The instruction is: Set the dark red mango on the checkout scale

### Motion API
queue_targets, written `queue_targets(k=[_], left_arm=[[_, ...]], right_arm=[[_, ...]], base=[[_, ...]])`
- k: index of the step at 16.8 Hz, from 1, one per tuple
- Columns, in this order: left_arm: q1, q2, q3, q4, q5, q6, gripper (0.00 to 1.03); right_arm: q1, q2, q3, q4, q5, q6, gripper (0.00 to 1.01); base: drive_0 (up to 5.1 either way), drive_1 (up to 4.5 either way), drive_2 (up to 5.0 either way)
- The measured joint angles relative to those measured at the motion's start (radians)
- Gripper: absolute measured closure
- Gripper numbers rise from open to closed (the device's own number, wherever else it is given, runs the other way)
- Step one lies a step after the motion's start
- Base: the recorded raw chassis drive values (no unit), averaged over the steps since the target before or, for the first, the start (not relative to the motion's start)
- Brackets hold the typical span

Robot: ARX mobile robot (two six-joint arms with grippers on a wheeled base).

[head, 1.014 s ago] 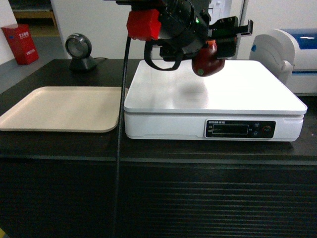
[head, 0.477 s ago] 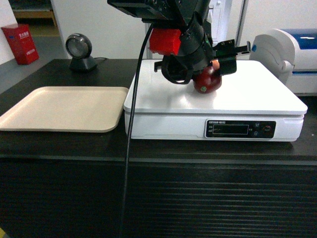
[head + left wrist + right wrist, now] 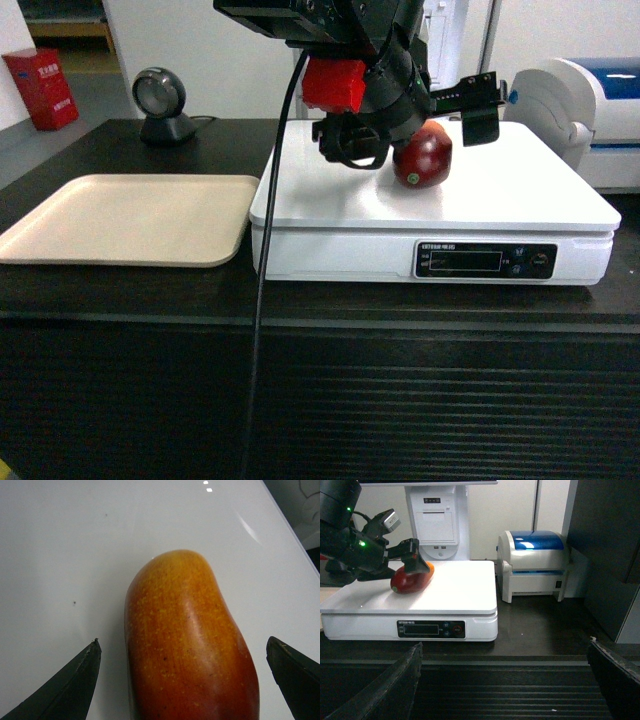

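Dark red shading to orange-yellow at the far end, the mango (image 3: 187, 645) lies on its side on my left wrist feed, resting on the white platform of the scale (image 3: 520, 200). My left gripper (image 3: 187, 682) is spread wide around it: both black fingertips (image 3: 70, 687) stand clear of the skin, white platform showing in the gaps on either side, so the fruit is released. On the head camera the mango sits toward the back middle of the platform, with the left arm's black and red wrist just above and behind it. The scale stands on the black checkout counter (image 3: 120, 300), its dark display panel (image 3: 485, 260) facing me, a beige tray (image 3: 120, 220) just beside it on the left. My right gripper (image 3: 505, 680) hangs off to the side with its fingers wide apart, holding nothing, looking across at a white and blue printer (image 3: 537, 565) beside the scale.
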Motion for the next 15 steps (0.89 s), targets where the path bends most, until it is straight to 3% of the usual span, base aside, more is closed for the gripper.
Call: queue_targets(k=[5, 6, 8, 9, 10, 12, 15], left_arm=[[-0.002, -0.129, -0.096, 0.164, -0.009, 0.097, 0.05], [-0.002, -0.196, -0.155, 0.267, 0.018, 0.126, 0.05], [-0.006, -0.341, -0.328, 0.484, 0.130, 0.209, 0.05], [-0.002, -0.423, -0.438, 0.589, 0.168, 0.280, 0.05], [0.013, -0.502, -0.545, 0.653, 0.209, 0.311, 0.05], [0.064, -0.599, -0.689, 0.714, 0.235, 0.323, 0.05], [0.186, -0.747, -0.891, 0.781, 0.243, 0.322, 0.05]], right_arm=[[0.000, 0.000, 0.000, 0.000, 0.000, 0.000, 0.03], [0.000, 0.000, 0.000, 0.000, 0.000, 0.000, 0.03], [0.000, 0.000, 0.000, 0.000, 0.000, 0.000, 0.03], [0.000, 0.000, 0.000, 0.000, 0.000, 0.000, 0.03], [0.000, 0.000, 0.000, 0.000, 0.000, 0.000, 0.03], [0.000, 0.000, 0.000, 0.000, 0.000, 0.000, 0.03], [0.000, 0.000, 0.000, 0.000, 0.000, 0.000, 0.03]], base=[[0.0, 0.00, 0.0], [0.0, 0.00, 0.0], [0.0, 0.00, 0.0], [0.0, 0.00, 0.0], [0.0, 0.00, 0.0], [0.0, 0.00, 0.0], [0.0, 0.00, 0.0]])
